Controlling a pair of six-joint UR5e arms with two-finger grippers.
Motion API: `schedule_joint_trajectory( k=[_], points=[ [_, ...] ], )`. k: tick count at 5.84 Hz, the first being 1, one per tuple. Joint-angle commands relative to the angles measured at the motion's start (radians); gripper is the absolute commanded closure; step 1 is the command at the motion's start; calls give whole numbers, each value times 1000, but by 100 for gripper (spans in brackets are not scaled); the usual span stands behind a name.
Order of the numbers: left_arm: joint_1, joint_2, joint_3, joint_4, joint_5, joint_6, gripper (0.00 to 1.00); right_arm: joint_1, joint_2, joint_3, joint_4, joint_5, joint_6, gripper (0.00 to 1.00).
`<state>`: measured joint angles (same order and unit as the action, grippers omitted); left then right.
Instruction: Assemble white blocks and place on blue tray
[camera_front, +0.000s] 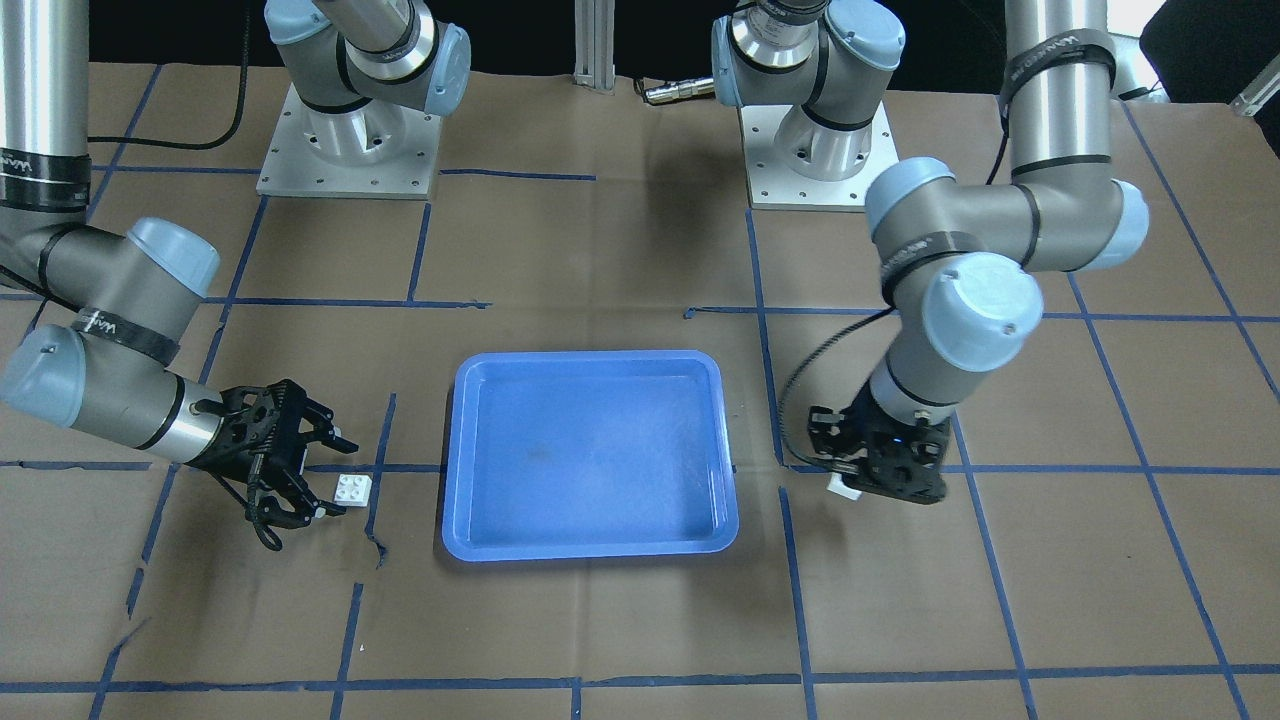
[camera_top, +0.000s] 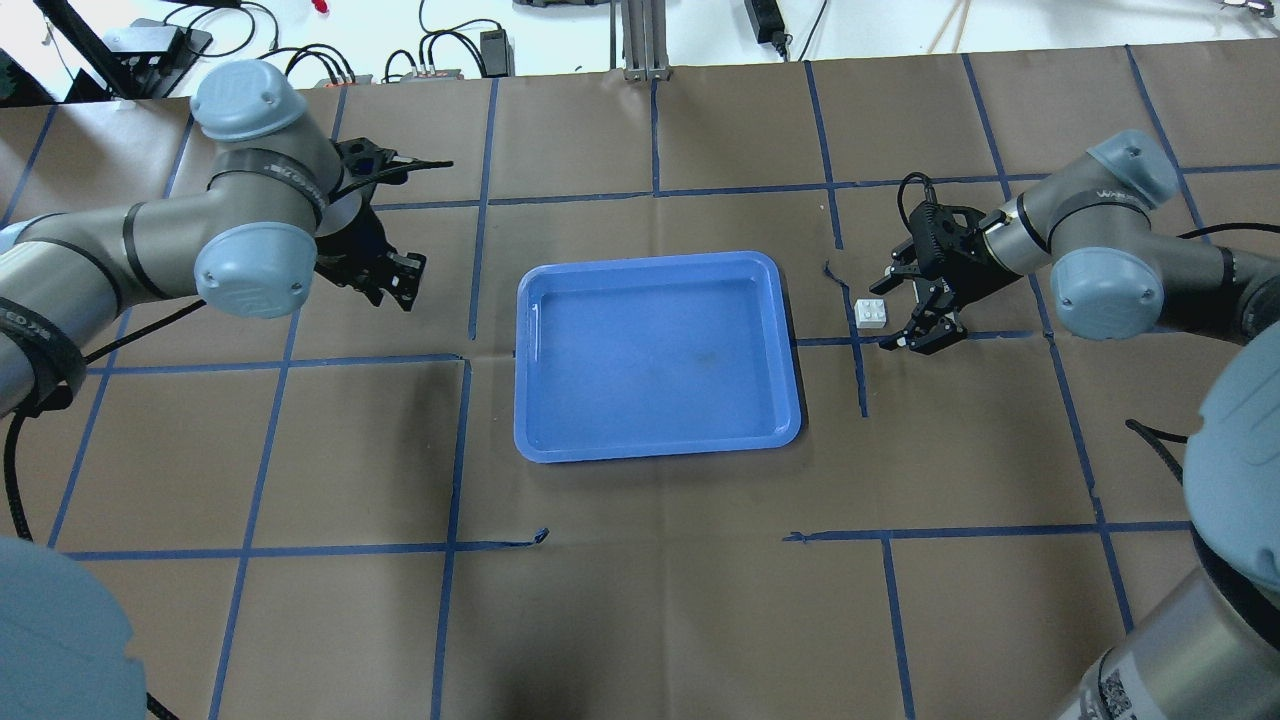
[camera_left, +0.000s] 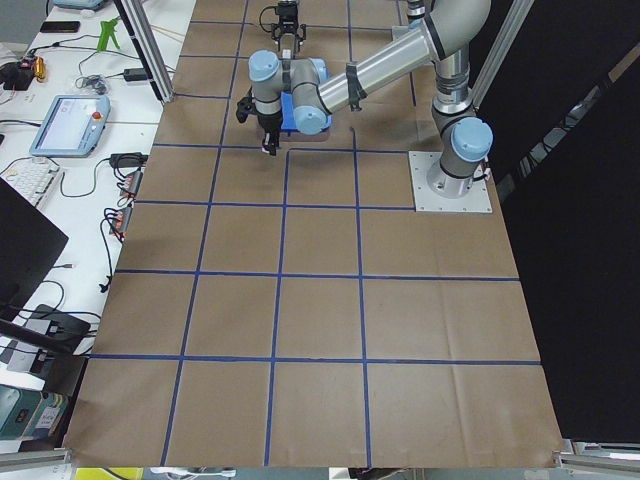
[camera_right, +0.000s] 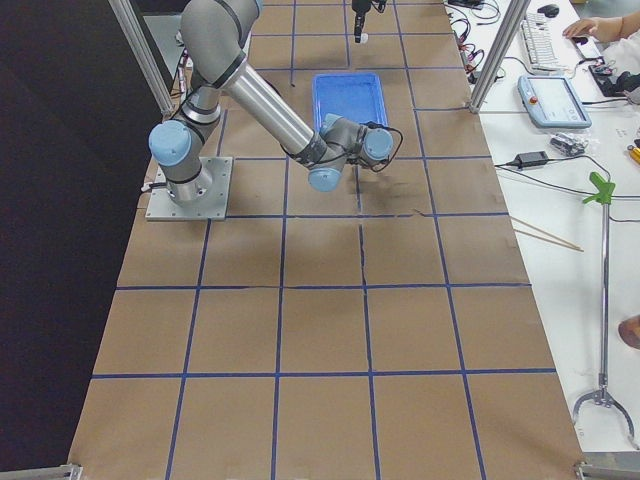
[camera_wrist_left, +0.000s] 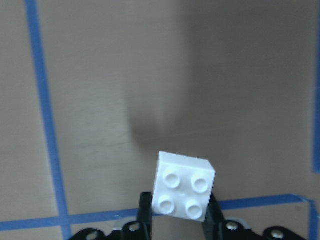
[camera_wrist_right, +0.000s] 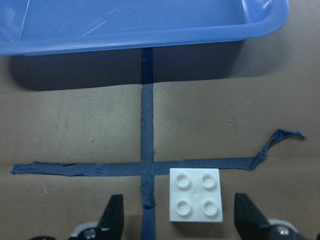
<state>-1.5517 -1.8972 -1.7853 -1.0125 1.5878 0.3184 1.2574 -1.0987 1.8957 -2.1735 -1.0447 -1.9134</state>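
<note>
The blue tray (camera_front: 590, 357) lies in the middle of the table and holds nothing; it also shows in the overhead view (camera_top: 650, 262). My left gripper (camera_front: 848, 482) is shut on one white block (camera_wrist_left: 183, 192), studs facing the wrist camera, well above the brown paper beside the tray. The other white block (camera_wrist_right: 195, 201) lies on the paper by a blue tape cross, between the fingers of my open right gripper (camera_wrist_right: 179, 205). It also shows in the front view (camera_front: 353, 488) and the overhead view (camera_top: 871, 314), off the tray's other side. My right gripper (camera_top: 895, 312) is not touching it.
Brown paper with a grid of blue tape (camera_top: 860, 370) covers the table. The two arm bases (camera_front: 345, 140) stand on metal plates at the robot's edge. The tray's rim (camera_wrist_right: 150, 37) is just ahead of the right gripper. Desks with devices and cables line the far side.
</note>
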Motion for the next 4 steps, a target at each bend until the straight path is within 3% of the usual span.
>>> schedule_joint_trajectory(
  k=[1, 3, 4],
  points=[
    [-201, 8, 3, 0, -5, 49, 100, 2, -1, -1, -3, 0, -1, 47],
    [-333, -35, -3, 9, -8, 256, 100, 0, -1, -3, -6, 0, -15, 67],
    [-367, -60, -2, 35, -8, 419, 100, 2, -6, -12, -6, 0, -15, 70]
  ],
)
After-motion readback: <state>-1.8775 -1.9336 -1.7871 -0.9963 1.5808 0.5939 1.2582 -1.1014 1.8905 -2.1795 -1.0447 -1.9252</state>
